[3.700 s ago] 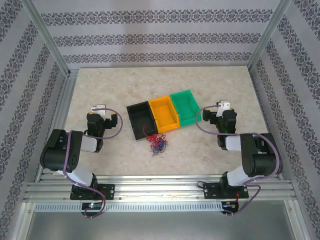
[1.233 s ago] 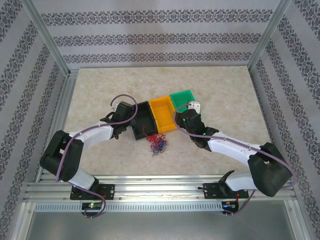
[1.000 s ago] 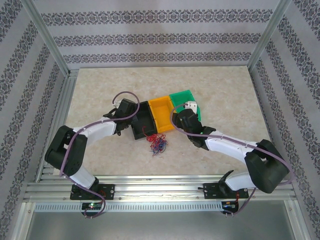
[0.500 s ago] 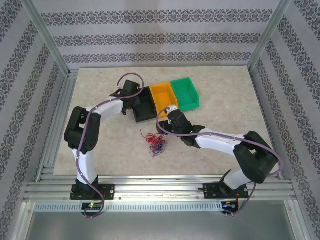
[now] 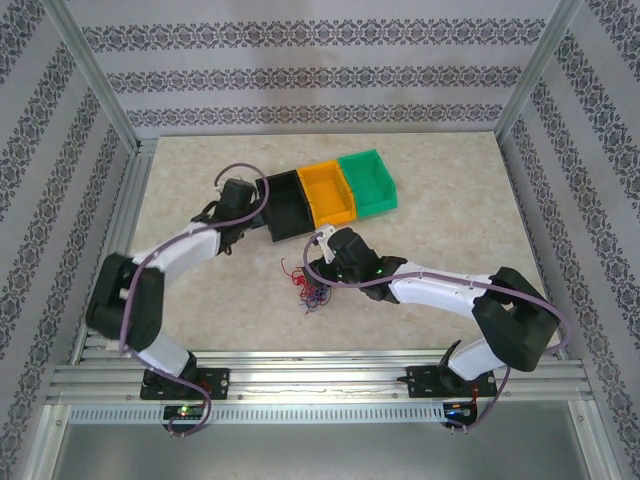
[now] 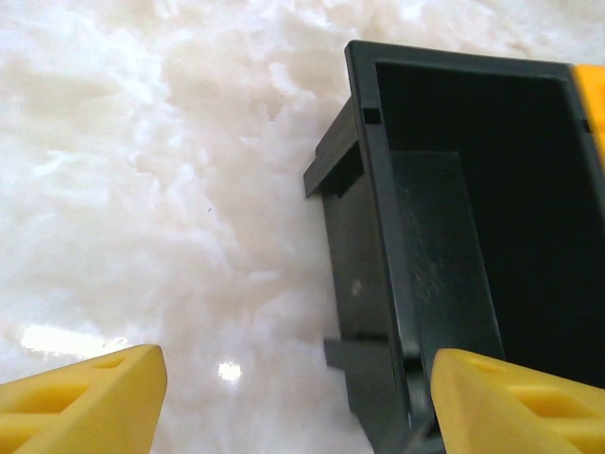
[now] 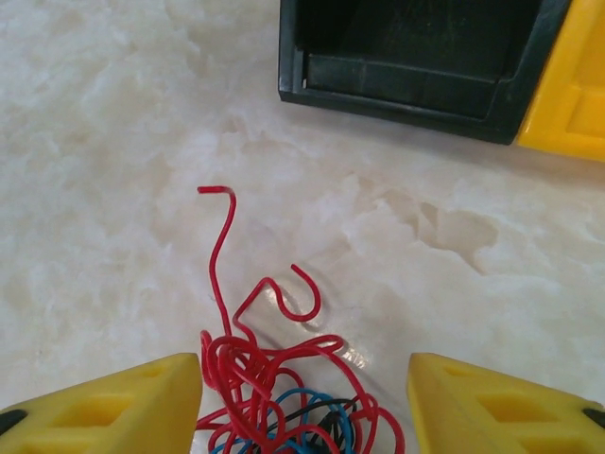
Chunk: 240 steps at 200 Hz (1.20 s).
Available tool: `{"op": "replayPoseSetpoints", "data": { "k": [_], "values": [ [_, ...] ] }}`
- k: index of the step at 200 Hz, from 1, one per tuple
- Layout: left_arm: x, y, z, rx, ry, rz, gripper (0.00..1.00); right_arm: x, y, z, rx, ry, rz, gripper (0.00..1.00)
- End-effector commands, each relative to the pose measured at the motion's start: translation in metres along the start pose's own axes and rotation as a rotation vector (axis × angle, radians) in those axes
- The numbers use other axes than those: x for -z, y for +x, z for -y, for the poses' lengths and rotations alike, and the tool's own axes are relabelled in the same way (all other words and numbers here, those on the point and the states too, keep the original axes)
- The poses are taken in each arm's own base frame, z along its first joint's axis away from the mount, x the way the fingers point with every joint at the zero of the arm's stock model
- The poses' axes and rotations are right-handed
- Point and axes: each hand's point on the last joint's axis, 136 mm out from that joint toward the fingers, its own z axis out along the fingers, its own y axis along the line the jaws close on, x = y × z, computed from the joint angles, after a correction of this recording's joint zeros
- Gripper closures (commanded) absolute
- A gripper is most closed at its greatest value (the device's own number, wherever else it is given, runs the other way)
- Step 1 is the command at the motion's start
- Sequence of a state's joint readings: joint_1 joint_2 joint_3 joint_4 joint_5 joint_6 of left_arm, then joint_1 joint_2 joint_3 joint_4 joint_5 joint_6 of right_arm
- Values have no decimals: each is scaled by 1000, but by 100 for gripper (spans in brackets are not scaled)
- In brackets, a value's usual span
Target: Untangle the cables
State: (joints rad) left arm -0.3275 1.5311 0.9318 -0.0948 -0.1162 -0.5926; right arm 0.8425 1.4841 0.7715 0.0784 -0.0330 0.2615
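**Q:** Where's the tangle?

**A:** The cables point(image 5: 312, 288) are in one knot of red, blue and dark strands. They lie on the desk point(image 5: 450, 200), just in front of the black bin point(image 5: 287, 205) and not touching it. In my right wrist view the cables point(image 7: 274, 397) send one red strand out toward the black bin point(image 7: 406, 90). It ends in a hook, short of the wall.

**Q:** Right pincer?

**A:** My right pincer point(image 5: 322, 262) is spread wide and holds nothing. From the wrist, the right pincer point(image 7: 302, 407) has the knot lying between its two yellow fingers point(image 7: 104, 402).

**Q:** Left pincer?

**A:** My left pincer point(image 5: 248, 203) is at the black bin's left end. It is also spread and grips nothing. Seen from the wrist, the left pincer point(image 6: 293, 402) straddles the black bin point(image 6: 378, 236): one finger is over bare desk and the other is over the bin's inside, with the wall between them.

**Q:** Neighbours?

**A:** The orange bin point(image 5: 330, 195) sits against the black bin's right side. The green bin point(image 5: 368, 182) comes next in the row.
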Motion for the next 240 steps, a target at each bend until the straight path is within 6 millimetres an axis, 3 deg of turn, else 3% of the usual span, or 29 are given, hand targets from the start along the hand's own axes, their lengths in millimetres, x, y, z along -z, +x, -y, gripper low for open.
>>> {"op": "replayPoseSetpoints", "data": {
  "k": [1,43,56,93,125,138,183,205,240],
  "values": [
    [22,10,2,-50,81,50,26,1,-2,-15,47,-60,-22,43],
    [49,55,-10,-145,157,24,23,-16,-1,-16,57,-65,-62,47],
    [55,66,-9,-167,197,9,22,-21,-2,-15,49,-65,-65,52],
    [61,81,-1,-269,218,-25,22,-27,-2,-11,7,-76,-78,66],
    [63,92,29,-389,301,-60,22,-27,-8,2,-86,-101,-70,93],
    [66,103,47,-469,370,-91,21,-23,-13,11,-136,-97,-49,99],
    [80,141,112,-640,630,-188,15,-16,-24,48,-349,-74,32,100],
    [70,150,131,-673,669,-205,14,-17,-21,56,-397,-64,30,100],
    [45,165,144,-678,684,-238,15,-15,-20,66,-444,-49,42,100]
  ]
}}
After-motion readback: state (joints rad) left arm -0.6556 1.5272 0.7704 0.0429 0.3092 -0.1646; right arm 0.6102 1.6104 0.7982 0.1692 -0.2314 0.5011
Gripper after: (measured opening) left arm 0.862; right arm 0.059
